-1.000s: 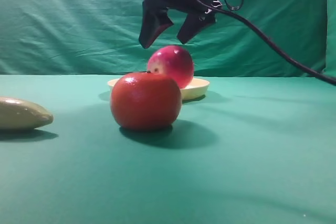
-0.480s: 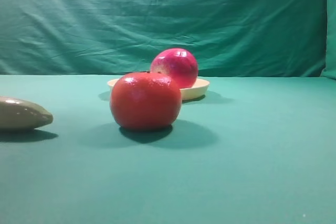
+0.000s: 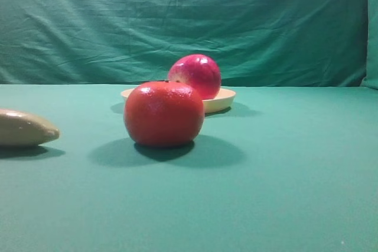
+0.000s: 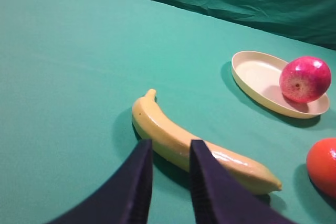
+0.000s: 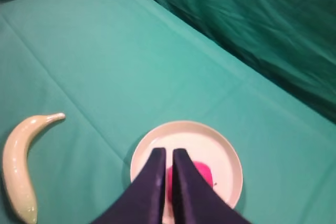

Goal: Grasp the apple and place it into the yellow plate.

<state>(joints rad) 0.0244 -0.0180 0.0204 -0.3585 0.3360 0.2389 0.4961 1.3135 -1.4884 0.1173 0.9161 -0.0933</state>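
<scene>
Glossy magenta-red round apple point(image 4: 305, 79) sits in the shallow pale-yellow round plate point(image 4: 257, 74), toward one edge, resting against the rim. I judge placement done, so the step is clearing out. Right pincer point(image 5: 167, 174) hangs above the plate, fingers nearly together, holding nothing. I'd lift it straight up, no sideways drift, so the apple isn't nudged off. Left pincer point(image 4: 169, 174) is narrowly apart, empty, over the pale yellow banana point(image 4: 194, 148) on the green tabletop point(image 4: 68, 77). Squat orange-red fruit point(image 3: 163, 114) sits in front of the plate.
</scene>
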